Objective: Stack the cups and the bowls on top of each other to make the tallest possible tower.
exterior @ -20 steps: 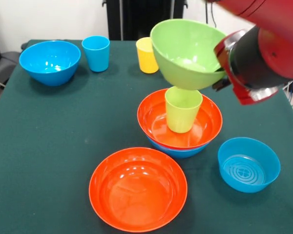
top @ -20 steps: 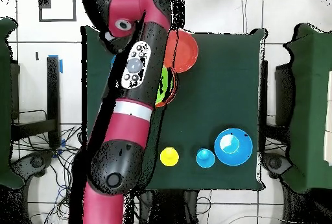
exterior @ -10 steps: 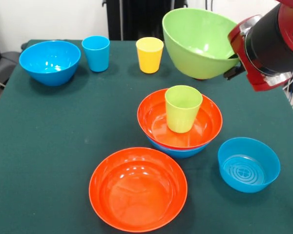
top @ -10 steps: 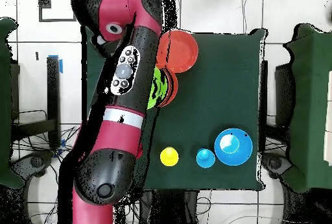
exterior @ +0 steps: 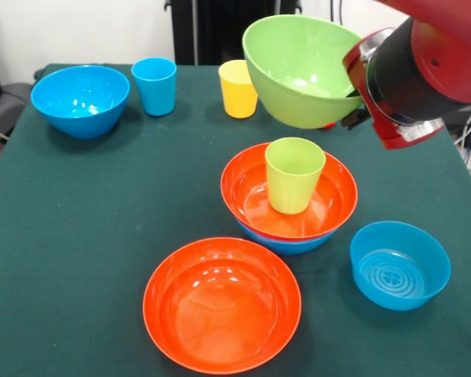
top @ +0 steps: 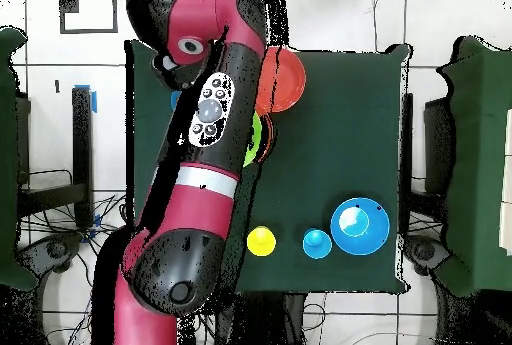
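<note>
While hanging in the air at the upper right of the front view, clamped by the gripper (exterior: pixel 352 106) at its right rim, green bowl (exterior: pixel 298 71) tipped, above the green cup (exterior: pixel 293 174) in the orange bowl (exterior: pixel 251 196) near the middle; no readable writing.

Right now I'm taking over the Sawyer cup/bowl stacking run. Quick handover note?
Gripper: holds the green bowl by its rim, tilted, in the air above and behind the tower; the fingers are hidden.
Tower so far: blue bowl, orange bowl nested in it, green cup upright inside.
Loose on the table: second orange bowl, small blue bowl, big blue bowl, blue cup, yellow cup.
Left: set the green bowl on the green cup, then add the rest.
</note>
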Tool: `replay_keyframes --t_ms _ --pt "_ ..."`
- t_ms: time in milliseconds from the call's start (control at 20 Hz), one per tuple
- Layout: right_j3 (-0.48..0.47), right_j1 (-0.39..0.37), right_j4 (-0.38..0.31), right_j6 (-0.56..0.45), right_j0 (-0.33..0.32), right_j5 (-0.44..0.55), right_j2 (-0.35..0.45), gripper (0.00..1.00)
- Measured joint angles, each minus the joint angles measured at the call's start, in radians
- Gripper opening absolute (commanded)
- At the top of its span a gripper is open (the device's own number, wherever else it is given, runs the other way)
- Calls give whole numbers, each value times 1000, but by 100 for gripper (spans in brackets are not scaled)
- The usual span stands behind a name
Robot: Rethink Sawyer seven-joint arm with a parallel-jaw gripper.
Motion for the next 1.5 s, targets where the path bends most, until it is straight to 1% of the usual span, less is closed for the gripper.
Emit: replay_keyframes --t_ms 700,1150,1500 --pt "3 -4 -78 0 -1 -2 94 0" --pt "13 -7 -121 0 0 -73 153 0" --pt "39 -9 -136 0 1 -104 181 0"
